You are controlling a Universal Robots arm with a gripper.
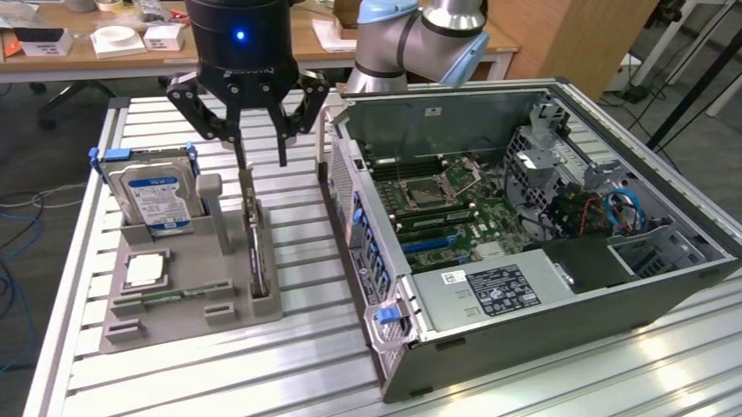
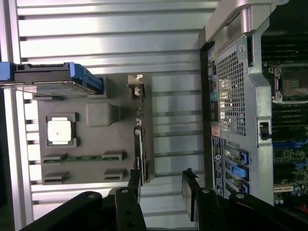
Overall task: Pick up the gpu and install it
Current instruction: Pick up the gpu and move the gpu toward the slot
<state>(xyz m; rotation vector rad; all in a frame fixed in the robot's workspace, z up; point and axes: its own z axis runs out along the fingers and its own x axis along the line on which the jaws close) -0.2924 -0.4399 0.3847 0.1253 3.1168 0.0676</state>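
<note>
The gpu (image 1: 256, 252) is a thin card standing on its edge in a slot of the grey holder (image 1: 186, 308), on the side nearest the computer case. The wrist view shows the gpu (image 2: 139, 130) edge-on, with its silver bracket at one end. My gripper (image 1: 262, 165) hangs open just above the card's far end, not touching it. One finger is in line with the card and the other is toward the case. In the wrist view my gripper (image 2: 162, 185) stands with its jaws wide apart and nothing between them; one fingertip (image 2: 135, 179) overlaps the card's end.
A hard drive with a blue label (image 1: 156, 191) stands at the holder's back, on the exterior view's left. A square silver processor chip (image 1: 142, 271) lies in front of it. The open computer case (image 1: 649, 287) stands close on the exterior view's right, its motherboard (image 1: 447, 217) exposed. Everything rests on a slatted aluminium table (image 1: 301, 382).
</note>
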